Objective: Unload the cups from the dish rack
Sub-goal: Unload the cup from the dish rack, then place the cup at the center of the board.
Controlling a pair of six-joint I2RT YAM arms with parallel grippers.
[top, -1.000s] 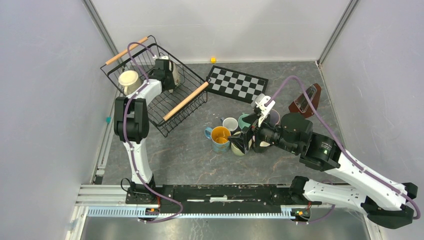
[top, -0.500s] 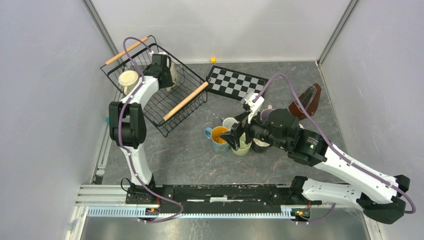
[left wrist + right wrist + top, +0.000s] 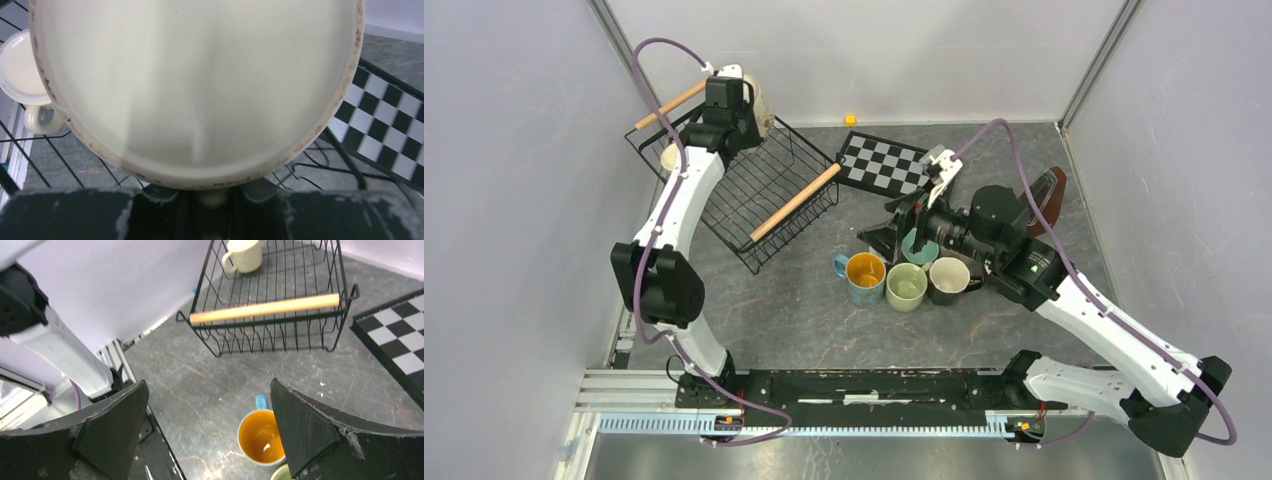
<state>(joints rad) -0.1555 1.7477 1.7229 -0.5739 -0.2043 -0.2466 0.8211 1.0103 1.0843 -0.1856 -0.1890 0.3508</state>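
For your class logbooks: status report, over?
Left gripper shut on cream mug, above dish rack. Right gripper open, empty. Second cream mug in rack. Nothing blocking.

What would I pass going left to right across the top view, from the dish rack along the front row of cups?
dish rack → blue mug with yellow inside → light green mug → dark mug → brown metronome

Just beyond the right gripper (image 3: 892, 225): black-and-white checkered board (image 3: 884, 165), flat on grey mottled tabletop (image 3: 794, 310), seen at the right edge from that gripper's own camera. Off to the gripper's right, behind its wrist: brown wedge-shaped metronome (image 3: 1052, 185), upright, partly hidden. Farther beyond the board, by the back wall: small yellow cube (image 3: 851, 120).
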